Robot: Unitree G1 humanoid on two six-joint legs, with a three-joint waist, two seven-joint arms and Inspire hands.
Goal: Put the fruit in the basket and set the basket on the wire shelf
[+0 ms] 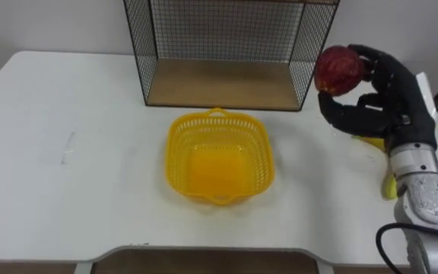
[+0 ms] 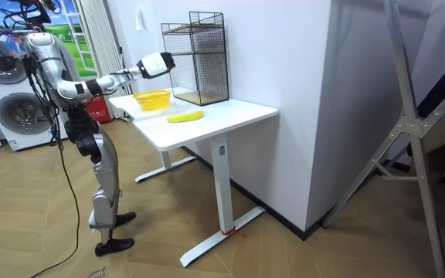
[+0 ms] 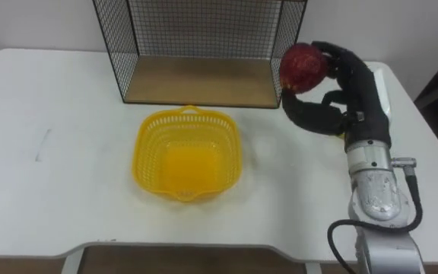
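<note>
The red apple (image 1: 339, 70) is held up off the bench, above its right part and just off the front right corner of the wire shelf (image 1: 219, 84). It is roundish with no clear long axis, and which way its stem end points cannot be made out. The right robot hand (image 1: 390, 95) is clamped on it, the fingers curled over the top and far side and the thumb under it, with the forearm coming in from the bench's near right corner. Below that hand a banana (image 2: 185, 116) lies flat on the bench (image 1: 67, 190) near the right edge. It is partly hidden by the wrist, and its long axis seems to run roughly from the far edge toward the near edge. The yellow basket (image 1: 175, 148) sits upright at the middle of the bench with nothing in it, just in front of the shelf, its two small handles pointing at the far and near edges. The wire shelf stands at the far edge, its open side facing the basket. In the room view the robot stands upright at the bench's near edge.
</note>
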